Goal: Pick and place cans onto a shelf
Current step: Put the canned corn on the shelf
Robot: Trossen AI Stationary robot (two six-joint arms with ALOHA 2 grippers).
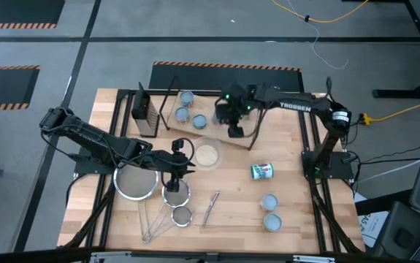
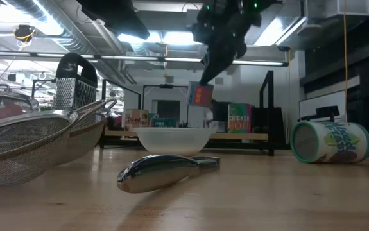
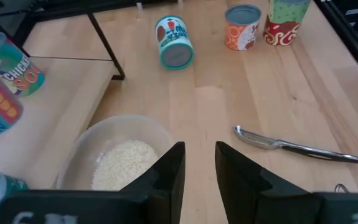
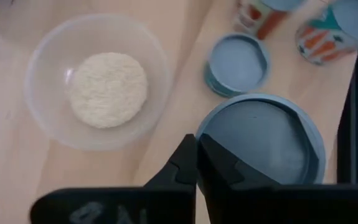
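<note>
A shiny metal peeler [image 2: 165, 172] is lying nearest the low camera on the wooden table [image 1: 239, 212], with mesh strainers [image 2: 24, 144] resting at its left and a clear bowl of grains [image 2: 173, 139] sitting behind it.

The right gripper [image 1: 236, 126] is hanging over the shelf [image 1: 210, 109] at the far side of the table. In its wrist view the two fingers [image 4: 185, 165] are pressed together, closed on the rim of a can. This can [image 4: 263, 140] is hanging tilted in the air, its pale blue top filling much of the view, with a second can [image 4: 237, 63] just beside it. In the high view three cans [image 1: 188, 108] are standing on the shelf, close together, left of this gripper.

The left gripper [image 1: 182, 155] is hovering beside the bowl, above the strainers, near the table's middle. Its fingers [image 3: 171, 171] are standing slightly apart, holding nothing.

One can [image 1: 262, 171] is lying on its side on the bare table, to the right of the bowl. Two more cans [image 1: 270, 212] are standing upright near the front right corner, close to each other. A box grater [image 1: 147, 115] is standing just beside the shelf's left end.
</note>
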